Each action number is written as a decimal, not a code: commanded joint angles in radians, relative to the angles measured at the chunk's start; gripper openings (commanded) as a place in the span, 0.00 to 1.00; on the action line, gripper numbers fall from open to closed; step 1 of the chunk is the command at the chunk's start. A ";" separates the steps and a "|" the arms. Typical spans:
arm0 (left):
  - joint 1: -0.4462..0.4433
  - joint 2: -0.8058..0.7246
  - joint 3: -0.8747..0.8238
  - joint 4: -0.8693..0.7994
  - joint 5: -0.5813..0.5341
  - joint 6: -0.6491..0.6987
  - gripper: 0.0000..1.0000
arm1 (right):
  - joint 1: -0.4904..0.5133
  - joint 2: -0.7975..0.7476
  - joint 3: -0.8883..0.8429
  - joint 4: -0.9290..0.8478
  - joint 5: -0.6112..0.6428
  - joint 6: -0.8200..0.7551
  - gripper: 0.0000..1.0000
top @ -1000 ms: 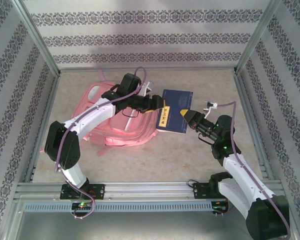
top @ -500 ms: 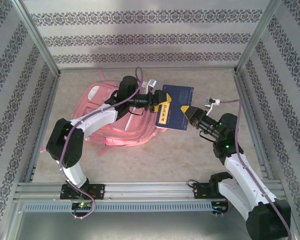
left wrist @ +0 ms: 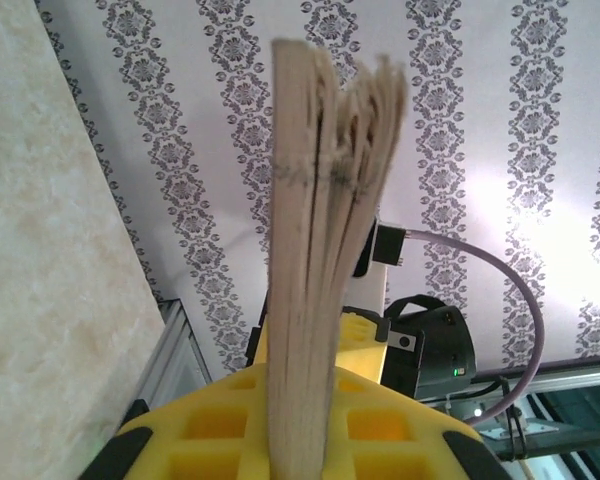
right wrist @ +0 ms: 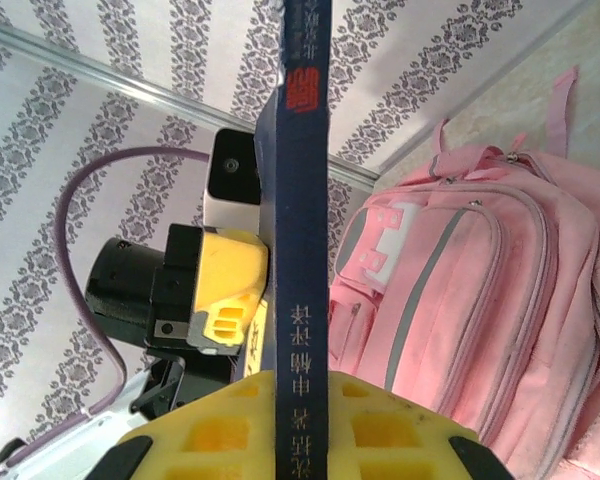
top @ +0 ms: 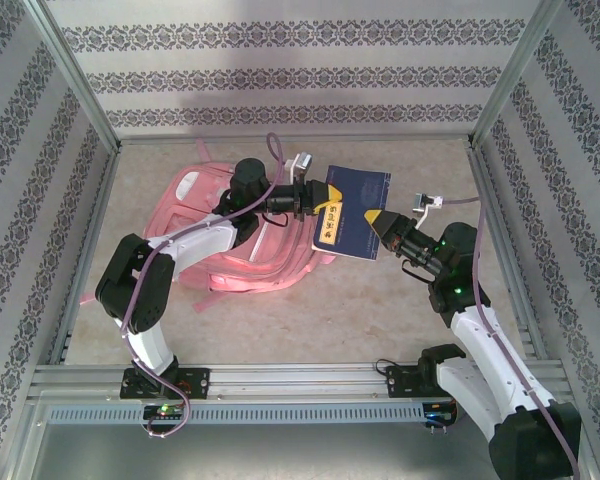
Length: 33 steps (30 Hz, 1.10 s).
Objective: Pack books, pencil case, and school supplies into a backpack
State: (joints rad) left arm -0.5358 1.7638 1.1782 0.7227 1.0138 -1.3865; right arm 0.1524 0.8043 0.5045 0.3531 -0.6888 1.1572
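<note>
Packing the books, judging by the scene: navy book [top: 358, 215] up off the table roughly flat, right of centre in the top view, just beside the right side of the pink backpack [top: 192, 192] lying front-up at centre left.

Pinched from both ends. Left gripper [top: 323, 208] pressed onto the book's left edge, fanned page edge [left wrist: 320, 250] held between the yellow pads [left wrist: 215, 440]. Right gripper [top: 378, 222] clamped on the opposite edge, dark spine [right wrist: 302, 200] held between its own pads [right wrist: 400, 440], backpack [right wrist: 480, 280] beyond at the right of that frame.

Probably a handover or a shared carry. Next move calls for either one grip letting go cleanly or both wrists travelling together, then turning the book towards the bag's mouth. Cannot tell whether the main compartment is unzipped.

Open tabletop [top: 400, 310] below and to the right of the book; walls and frame posts well apart. Tighter on the left: left forearm [top: 195, 238] lying across the backpack, right wrist cable [top: 450, 207] near the book's right side.
</note>
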 commanded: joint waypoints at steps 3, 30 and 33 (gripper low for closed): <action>-0.004 -0.047 -0.027 0.102 -0.054 -0.008 0.00 | -0.006 -0.032 0.048 -0.063 0.042 -0.066 0.33; -0.176 -0.127 -0.286 0.516 -0.842 -0.051 0.00 | 0.314 -0.033 -0.074 0.320 0.597 0.082 0.82; -0.185 -0.115 -0.280 0.521 -0.845 -0.051 0.00 | 0.314 -0.008 -0.054 0.333 0.598 0.096 0.73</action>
State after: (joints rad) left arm -0.7013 1.6405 0.8845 1.0950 0.2150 -1.4269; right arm 0.4564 0.7879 0.4179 0.6201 -0.1501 1.2350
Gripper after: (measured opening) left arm 0.127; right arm 0.743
